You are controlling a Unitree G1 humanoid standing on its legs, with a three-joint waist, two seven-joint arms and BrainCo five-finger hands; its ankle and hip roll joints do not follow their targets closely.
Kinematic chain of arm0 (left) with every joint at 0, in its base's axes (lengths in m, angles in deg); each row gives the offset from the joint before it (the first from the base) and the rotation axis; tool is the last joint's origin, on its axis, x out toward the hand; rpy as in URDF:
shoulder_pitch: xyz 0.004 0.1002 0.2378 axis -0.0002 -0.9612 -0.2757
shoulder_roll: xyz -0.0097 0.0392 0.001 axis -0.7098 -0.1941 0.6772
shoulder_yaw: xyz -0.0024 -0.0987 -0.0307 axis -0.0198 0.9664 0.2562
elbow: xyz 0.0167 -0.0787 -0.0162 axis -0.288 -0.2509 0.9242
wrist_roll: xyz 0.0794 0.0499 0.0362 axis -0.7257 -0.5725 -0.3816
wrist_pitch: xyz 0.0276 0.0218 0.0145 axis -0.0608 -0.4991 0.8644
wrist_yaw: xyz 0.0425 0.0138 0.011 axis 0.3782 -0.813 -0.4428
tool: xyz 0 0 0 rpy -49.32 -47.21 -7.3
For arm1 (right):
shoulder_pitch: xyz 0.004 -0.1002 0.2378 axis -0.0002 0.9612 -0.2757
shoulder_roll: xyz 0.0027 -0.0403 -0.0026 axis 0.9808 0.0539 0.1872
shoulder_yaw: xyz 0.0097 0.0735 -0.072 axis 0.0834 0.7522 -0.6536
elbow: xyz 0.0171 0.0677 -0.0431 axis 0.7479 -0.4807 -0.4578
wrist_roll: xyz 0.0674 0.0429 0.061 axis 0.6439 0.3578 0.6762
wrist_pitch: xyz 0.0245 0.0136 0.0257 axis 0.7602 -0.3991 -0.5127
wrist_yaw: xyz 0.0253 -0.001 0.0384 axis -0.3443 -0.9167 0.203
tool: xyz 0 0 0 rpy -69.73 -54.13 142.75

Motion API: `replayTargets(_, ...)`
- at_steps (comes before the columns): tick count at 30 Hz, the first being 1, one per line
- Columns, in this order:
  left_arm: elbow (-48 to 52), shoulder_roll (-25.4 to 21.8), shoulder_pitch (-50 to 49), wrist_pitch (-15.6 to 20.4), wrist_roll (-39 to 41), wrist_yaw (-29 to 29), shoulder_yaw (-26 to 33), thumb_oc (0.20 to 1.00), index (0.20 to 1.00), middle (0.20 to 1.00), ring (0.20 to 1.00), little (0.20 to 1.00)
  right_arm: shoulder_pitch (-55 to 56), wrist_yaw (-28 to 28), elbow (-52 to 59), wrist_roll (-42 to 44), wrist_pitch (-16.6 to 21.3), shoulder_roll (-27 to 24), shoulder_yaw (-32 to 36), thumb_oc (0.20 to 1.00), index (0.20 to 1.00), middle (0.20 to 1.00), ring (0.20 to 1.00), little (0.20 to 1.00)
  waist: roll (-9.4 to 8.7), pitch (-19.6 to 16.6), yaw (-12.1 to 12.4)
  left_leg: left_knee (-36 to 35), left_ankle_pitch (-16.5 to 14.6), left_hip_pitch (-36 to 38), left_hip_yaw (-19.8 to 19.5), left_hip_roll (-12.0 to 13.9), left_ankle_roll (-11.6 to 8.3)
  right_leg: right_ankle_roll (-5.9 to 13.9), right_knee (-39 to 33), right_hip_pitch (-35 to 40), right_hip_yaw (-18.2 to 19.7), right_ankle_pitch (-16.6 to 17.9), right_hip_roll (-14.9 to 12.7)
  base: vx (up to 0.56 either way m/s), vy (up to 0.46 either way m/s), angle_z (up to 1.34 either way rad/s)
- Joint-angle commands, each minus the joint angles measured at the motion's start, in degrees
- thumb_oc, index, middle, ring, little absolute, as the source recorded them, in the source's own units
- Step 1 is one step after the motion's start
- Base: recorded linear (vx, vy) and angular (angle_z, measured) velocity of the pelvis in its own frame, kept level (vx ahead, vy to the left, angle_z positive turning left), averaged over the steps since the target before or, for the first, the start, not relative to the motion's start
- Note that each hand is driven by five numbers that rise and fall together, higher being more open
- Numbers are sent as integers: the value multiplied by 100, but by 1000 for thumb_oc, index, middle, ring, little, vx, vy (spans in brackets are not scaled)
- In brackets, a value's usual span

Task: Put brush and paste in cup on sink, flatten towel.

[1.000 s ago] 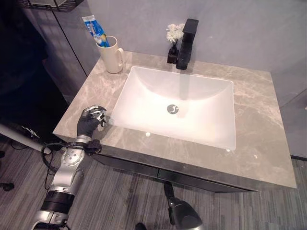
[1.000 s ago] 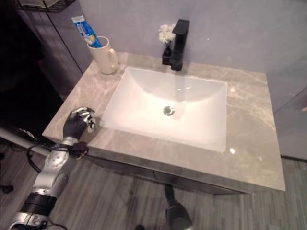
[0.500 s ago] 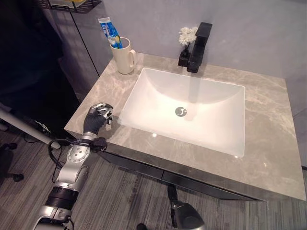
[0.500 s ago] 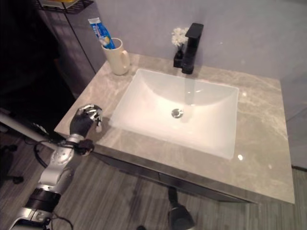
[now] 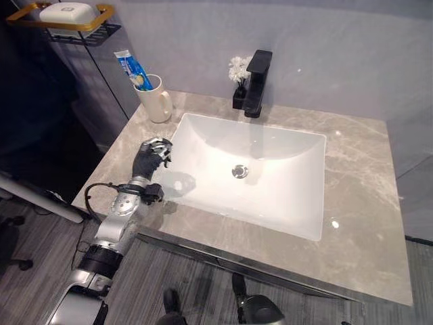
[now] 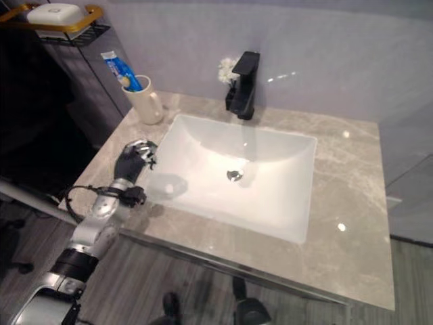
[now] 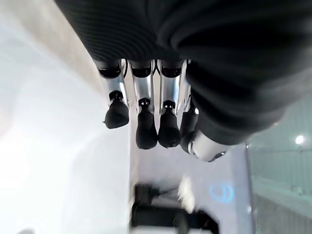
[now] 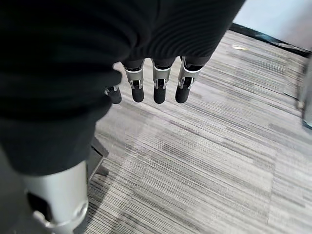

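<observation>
Left hand (image 5: pixel 150 156) curled, empty, by sink (image 5: pixel 284 210); one cup (image 5: pixel 157 101) holds one tube (image 5: pixel 128 68).

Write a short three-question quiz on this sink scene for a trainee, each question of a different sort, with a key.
1. True or false: the toothpaste tube stands in the cup.
2. Where is the left robot hand? A) inside the basin, B) over the counter at the basin's left edge, C) on the faucet.
3. Fill in: the small white flowers sit just to the left of the black ____.

Key: 1 true. 2 B; its fingers are curled and hold nothing. 3 faucet.
</observation>
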Motion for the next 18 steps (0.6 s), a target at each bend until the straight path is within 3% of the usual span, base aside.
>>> replayTargets(1,607,-413,-231,518,24,-64,493,200,200,200,200,200,238,-6,-46,65,-11,-291,-119,1000,1000,1000,1000,1000,236,-92,3,642,552,-184,-106,-9,92,666,656,409,572,-779,-418,217,380,-128)
replayTargets(3,891,-475,-224,507,56,22,507,200,200,200,200,200,124,42,-20,177,16,-283,-62,1000,1000,1000,1000,1000,170,-137,57,1135,108,-297,45,-412,220,851,453,424,764,-606,-748,135,360,-143)
replayTargets(4,890,-477,-223,507,56,22,505,200,200,200,200,200,125,42,-18,177,15,-281,-61,1000,1000,1000,1000,1000,159,-138,66,1169,84,-307,57,-425,230,861,444,429,774,-606,-763,90,235,-76)
replayTargets(7,1080,-667,-318,603,90,-61,729,200,200,200,200,200,-49,94,176,173,-1,-177,-120,1000,1000,1000,1000,1000,28,-114,133,1756,-322,-497,534,-700,475,1112,388,177,1011,-262,-1247,41,271,-63)
replayTargets(10,1178,-814,-568,591,10,-119,979,200,200,200,200,200,-150,125,226,157,-11,-90,-181,1000,1000,1000,1000,1000,-15,-80,255,1901,-484,-530,728,-696,554,1118,415,-92,906,-73,-1324,-29,199,-84)
replayTargets(12,1247,-1052,-894,573,-49,-185,1351,200,200,200,200,200,-271,175,249,68,-26,1,-305,1000,1000,1000,1000,1000,-74,-25,434,1794,-549,-411,985,-630,599,1049,367,-372,74,242,-1424,-63,103,-104)
replayTargets(14,1301,-1155,-1255,535,-116,-217,1672,200,200,200,200,200,-410,235,295,-73,-24,46,-470,1000,1000,1000,1000,1000,-105,53,596,1733,-544,-333,1221,-600,625,1014,437,-479,-851,300,-1434,-77,113,-145)
replayTargets(15,1330,-1190,-1410,524,-140,-173,1792,200,200,200,200,200,-413,288,346,-95,-3,57,-512,1000,1000,1000,1000,1000,-109,42,541,1719,-565,-309,1206,-627,644,1019,347,-389,-582,199,-1304,32,83,-100)
replayTargets(16,1337,-1213,-1451,548,-101,-147,1818,200,200,200,200,200,-409,317,402,-60,19,39,-519,1000,1000,1000,1000,1000,-129,28,431,1643,-530,-285,1151,-703,663,1010,354,-459,-30,116,-1121,88,68,-53)
replayTargets(17,1356,-1176,-1516,550,-69,-129,1863,200,200,200,200,200,-411,321,392,-21,16,28,-521,1000,1000,1000,1000,1000,-154,55,444,1652,-513,-276,1117,-722,661,997,347,-452,198,114,-1071,60,51,-9)
replayTargets(18,1385,-1154,-1600,511,-113,-106,1893,200,200,200,200,200,-449,309,347,0,9,14,-512,1000,1000,1000,1000,1000,-161,75,505,1737,-545,-292,1129,-705,651,997,282,-420,110,191,-1126,16,-16,53)
